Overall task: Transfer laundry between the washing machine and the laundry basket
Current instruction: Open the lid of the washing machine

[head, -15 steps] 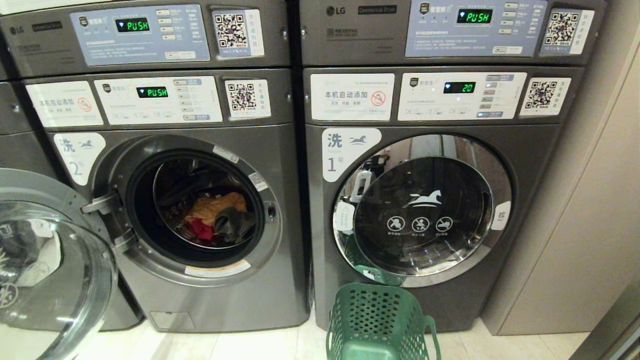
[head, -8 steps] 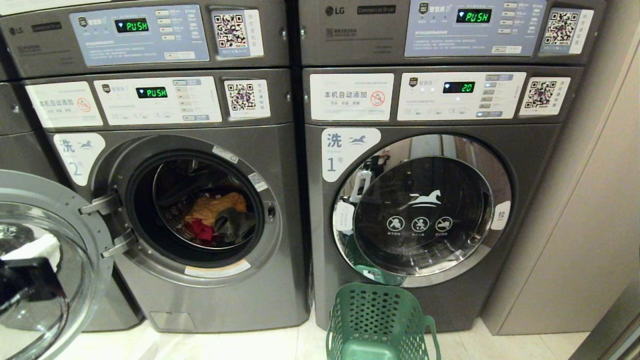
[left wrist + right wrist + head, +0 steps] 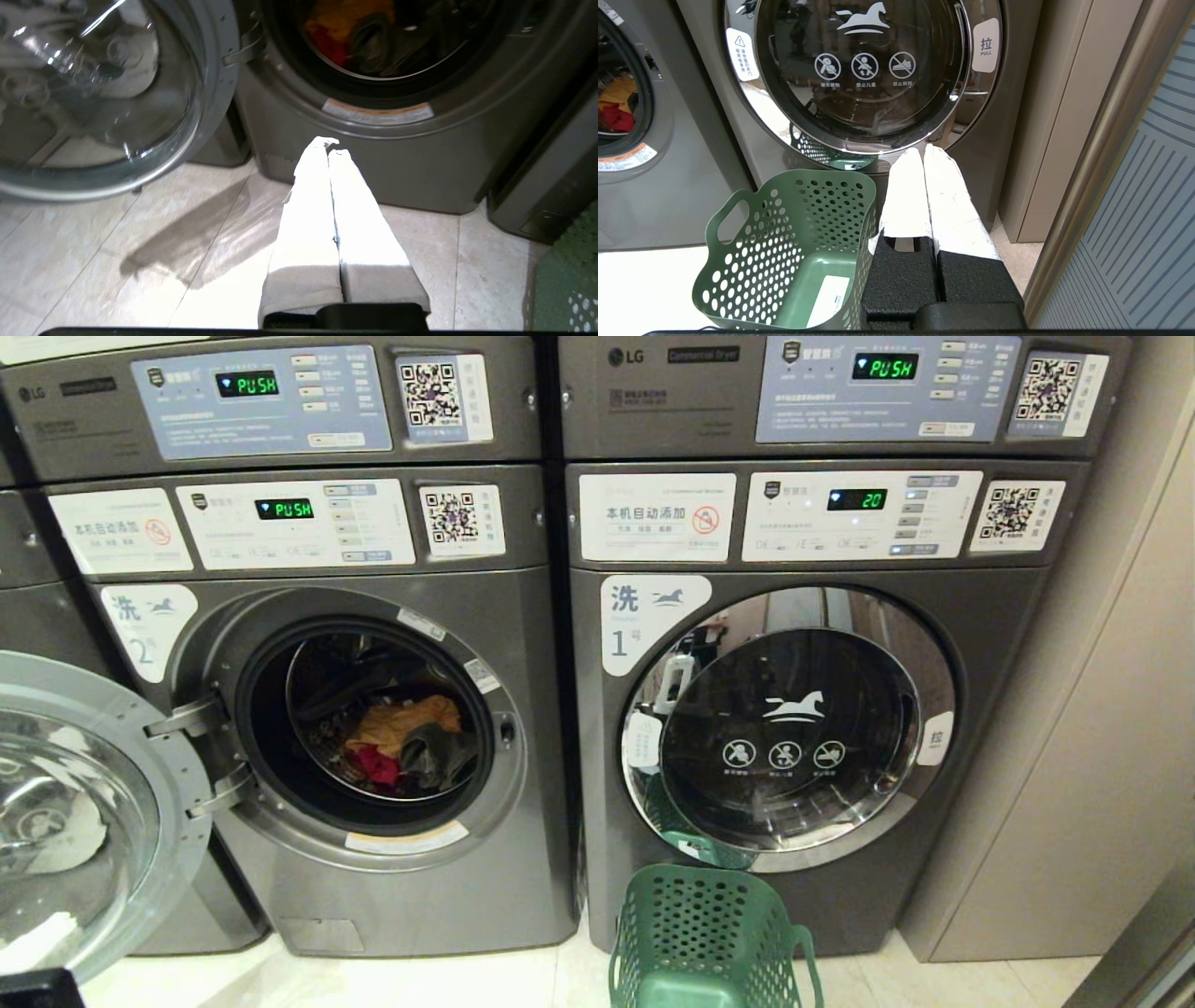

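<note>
Several clothes (image 3: 355, 37) lie in the drum beyond the closed left tool (image 3: 329, 151).

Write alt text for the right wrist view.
The shut right gripper hangs beside an empty green basket on the floor, in front of a washer's closed door. At the edge, another washer's open drum shows orange and red laundry.

a: open door (image 3: 84, 803) cut off by head view's left edge. basket (image 3: 709, 933) too, bottom edge.
b: clothes (image 3: 401, 742) deep in drum, partly in shadow. panel text (image 3: 299, 523) too small to read.
</note>
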